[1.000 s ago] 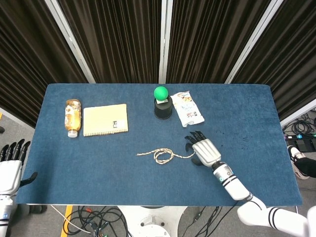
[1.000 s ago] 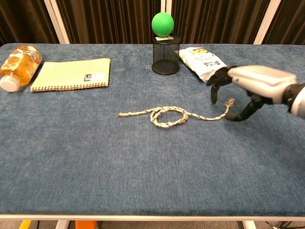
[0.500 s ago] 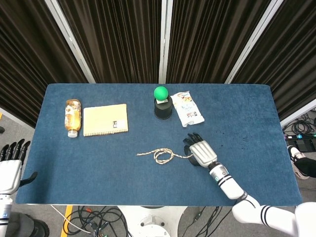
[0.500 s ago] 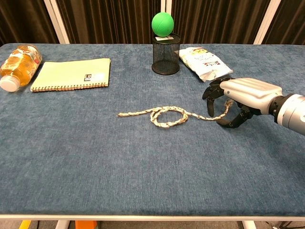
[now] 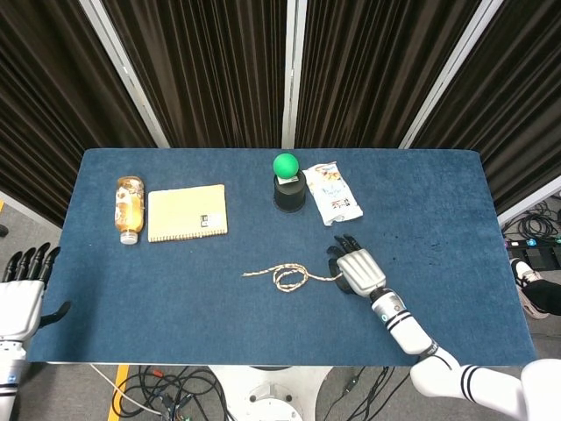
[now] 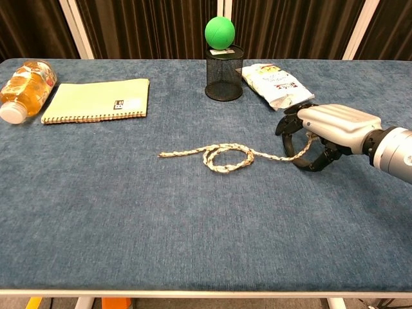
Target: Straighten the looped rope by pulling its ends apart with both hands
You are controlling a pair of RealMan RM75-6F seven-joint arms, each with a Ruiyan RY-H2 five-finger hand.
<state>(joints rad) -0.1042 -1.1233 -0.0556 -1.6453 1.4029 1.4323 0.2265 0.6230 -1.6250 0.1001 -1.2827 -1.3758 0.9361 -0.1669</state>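
Observation:
The rope (image 5: 289,277) (image 6: 226,156) lies mid-table with one loop in its middle and its left end free on the blue cloth. My right hand (image 5: 359,270) (image 6: 325,129) sits over the rope's right end, its fingers curled down and the thumb closed in beneath, pinching that end. My left hand (image 5: 22,289) hangs off the table's left front corner with its fingers spread and nothing in it; the chest view does not show it.
A bottle (image 5: 129,203) (image 6: 26,87) and a yellow notebook (image 5: 187,212) (image 6: 96,100) lie at the back left. A black mesh cup (image 5: 289,195) (image 6: 224,80) carrying a green ball (image 5: 285,164) (image 6: 219,31) stands behind the rope, beside a snack packet (image 5: 332,192) (image 6: 277,84).
My right hand came down over the rope's right end and its fingers curled shut around it. The rope's loop and my left hand stayed put.

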